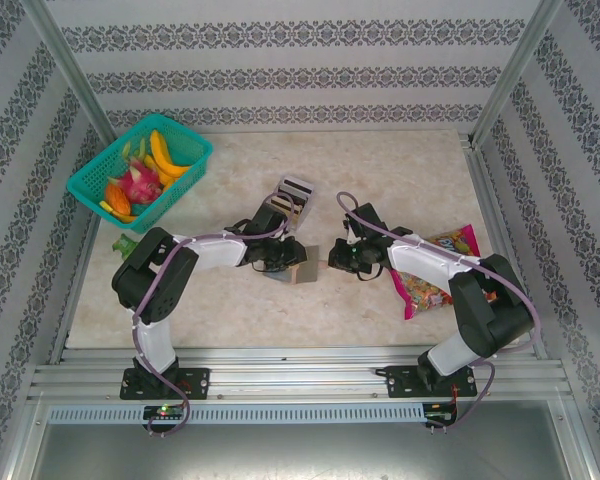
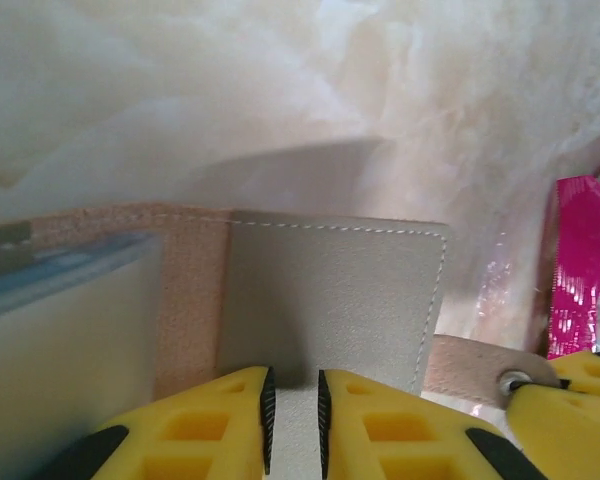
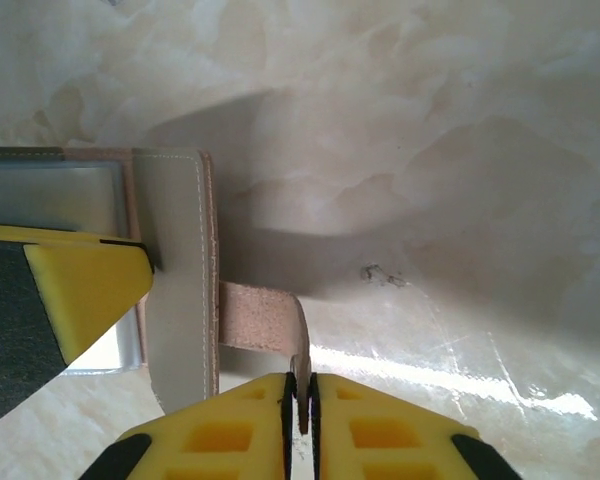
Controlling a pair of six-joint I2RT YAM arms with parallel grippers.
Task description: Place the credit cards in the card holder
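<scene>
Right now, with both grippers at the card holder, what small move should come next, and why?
Probably the right gripper should open and release the strap, then go for the credit cards. The left gripper is part open over the grey flap of the card holder, and the cards stand beyond it, not yet loaded.

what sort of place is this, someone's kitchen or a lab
Probably a lab test cell: two robot arms bolted to an aluminium rail, patterned panel walls boxing in a marble-look table.

Top external: high behind the arm bases, facing down over the whole surface (image 1: 380, 180).
Left wrist: close, low, facing the card holder (image 2: 330, 290).
Right wrist: close, opposite side.
Shared: card holder.
</scene>
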